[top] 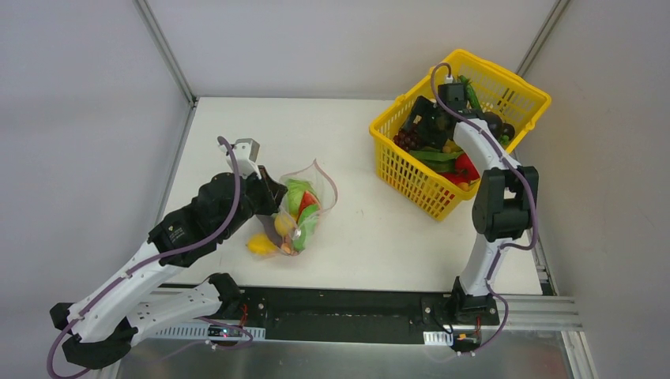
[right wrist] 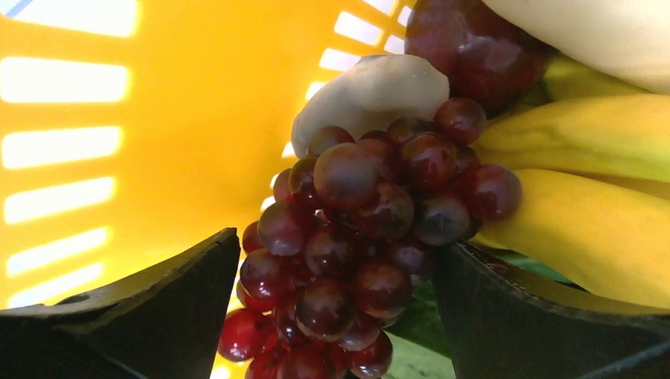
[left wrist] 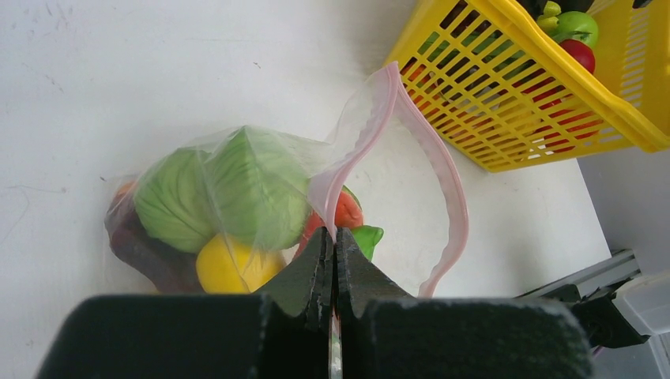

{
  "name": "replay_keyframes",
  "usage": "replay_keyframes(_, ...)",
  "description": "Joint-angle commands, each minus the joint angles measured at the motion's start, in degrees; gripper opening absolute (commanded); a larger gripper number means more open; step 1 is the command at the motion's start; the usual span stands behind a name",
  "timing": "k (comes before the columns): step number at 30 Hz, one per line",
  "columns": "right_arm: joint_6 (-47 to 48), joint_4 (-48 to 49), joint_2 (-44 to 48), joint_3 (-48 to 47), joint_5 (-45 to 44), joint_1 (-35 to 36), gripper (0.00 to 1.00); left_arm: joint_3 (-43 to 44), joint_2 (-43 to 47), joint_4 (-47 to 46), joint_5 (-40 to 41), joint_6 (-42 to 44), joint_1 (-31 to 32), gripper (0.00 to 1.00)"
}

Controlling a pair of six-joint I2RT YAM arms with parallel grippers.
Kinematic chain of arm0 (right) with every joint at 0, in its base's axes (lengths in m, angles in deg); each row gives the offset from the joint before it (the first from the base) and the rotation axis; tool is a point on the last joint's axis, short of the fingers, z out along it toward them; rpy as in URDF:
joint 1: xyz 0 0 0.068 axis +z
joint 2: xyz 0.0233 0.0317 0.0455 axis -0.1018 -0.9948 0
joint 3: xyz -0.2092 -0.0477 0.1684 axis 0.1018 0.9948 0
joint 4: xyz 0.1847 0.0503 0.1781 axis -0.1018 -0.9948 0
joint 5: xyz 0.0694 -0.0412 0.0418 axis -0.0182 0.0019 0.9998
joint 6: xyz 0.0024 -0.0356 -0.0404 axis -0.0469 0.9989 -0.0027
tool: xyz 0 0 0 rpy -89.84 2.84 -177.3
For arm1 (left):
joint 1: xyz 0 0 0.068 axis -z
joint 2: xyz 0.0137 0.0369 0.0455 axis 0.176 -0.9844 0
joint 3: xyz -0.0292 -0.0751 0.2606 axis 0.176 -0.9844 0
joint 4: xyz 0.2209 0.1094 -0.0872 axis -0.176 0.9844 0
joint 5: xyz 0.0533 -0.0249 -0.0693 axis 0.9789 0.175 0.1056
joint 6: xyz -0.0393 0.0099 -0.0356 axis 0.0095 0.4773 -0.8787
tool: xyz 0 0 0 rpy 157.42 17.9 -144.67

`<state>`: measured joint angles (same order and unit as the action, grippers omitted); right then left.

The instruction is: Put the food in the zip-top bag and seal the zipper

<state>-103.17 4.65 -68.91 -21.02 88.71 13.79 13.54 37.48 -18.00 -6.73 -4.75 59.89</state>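
Observation:
The clear zip-top bag [top: 304, 207] lies on the white table, holding a green cabbage [left wrist: 229, 185], a yellow fruit [left wrist: 225, 268] and red and green pieces. Its pink zipper strip [left wrist: 442, 174] gapes in a loop. My left gripper [left wrist: 333, 237] is shut on the near side of that strip; it also shows in the top view [top: 272, 193]. My right gripper [right wrist: 336, 316] is open inside the yellow basket [top: 411, 178], one finger on each side of a purple-red grape bunch [right wrist: 363, 237]. The grapes also show in the top view [top: 407, 140].
The basket wall [right wrist: 118, 158] is close on the right gripper's left side. Yellow bananas [right wrist: 585, 221], a pale rounded piece [right wrist: 371, 91] and green leaves crowd the grapes. The basket [left wrist: 513, 103] stands beyond the bag's mouth.

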Motion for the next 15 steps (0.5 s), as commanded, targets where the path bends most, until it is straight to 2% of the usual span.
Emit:
replay_keyframes(1, -3.8, 5.3, -2.7, -2.2, 2.7, -0.2, 0.89, 0.9, 1.5, -2.9, 0.9, -0.5, -0.5, 0.00)
replay_keyframes(2, -4.5, 5.7, -2.8, -1.6, 2.9, -0.2, 0.84, 0.8, 1.8, -2.7, 1.0, -0.5, -0.5, 0.00)
replay_keyframes(10, -6.0, 10.6, 3.0, 5.5, 5.8, -0.5, 0.23, 0.2, 2.5, -2.5, 2.0, -0.7, -0.5, 0.00)
replay_keyframes(12, -6.0, 10.9, 5.4, 6.4, 5.9, -0.8, 0.10, 0.2, 2.3, -2.6, 1.6, -0.6, -0.5, 0.00)
replay_keyframes(13, -6.1, 11.2, 6.3, 6.9, 6.0, -0.9, 0.05, 0.2, 2.1, -2.6, 1.5, -0.6, -0.5, 0.00)
replay_keyframes(15, -6.2, 12.0, 8.5, 7.8, 6.9, -1.2, 0.03, 0.2, 2.0, -2.8, 1.4, -0.6, -0.6, 0.00)
